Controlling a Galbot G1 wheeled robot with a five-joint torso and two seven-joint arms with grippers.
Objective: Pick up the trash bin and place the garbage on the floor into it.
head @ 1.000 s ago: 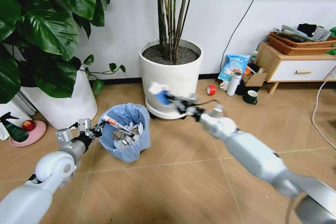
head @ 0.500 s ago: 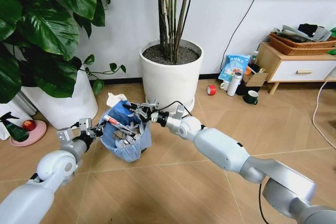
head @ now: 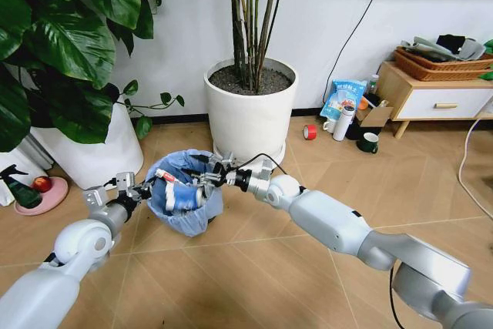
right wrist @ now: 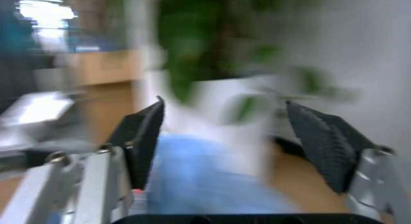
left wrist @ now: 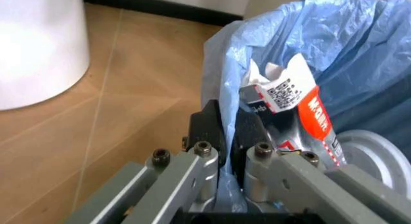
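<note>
The trash bin [head: 187,207], lined with a crinkly light blue bag [left wrist: 334,36], stands on the floor [head: 254,275] in front of the plant pots. My left gripper [head: 146,188] is shut on its left rim; in the left wrist view the fingers [left wrist: 209,130] pinch the bag edge. Inside lie garbage pieces: a blue-white carton [head: 179,199] and a red-and-white wrapper [left wrist: 292,106]. My right gripper [head: 203,179] hovers over the bin's mouth, open, with nothing between its fingers [right wrist: 144,132].
A big white plant pot [head: 251,117] stands just behind the bin, another [head: 96,156] to its left. A red tape roll [head: 309,132], bottle, mug [head: 368,142] and low wooden cabinet [head: 431,98] sit at the back right. A pink dish [head: 37,194] lies far left.
My right gripper carried the blue-white carton leftward over the bin, opened and dropped it; the carton now lies inside. My left gripper has kept its hold on the rim.
</note>
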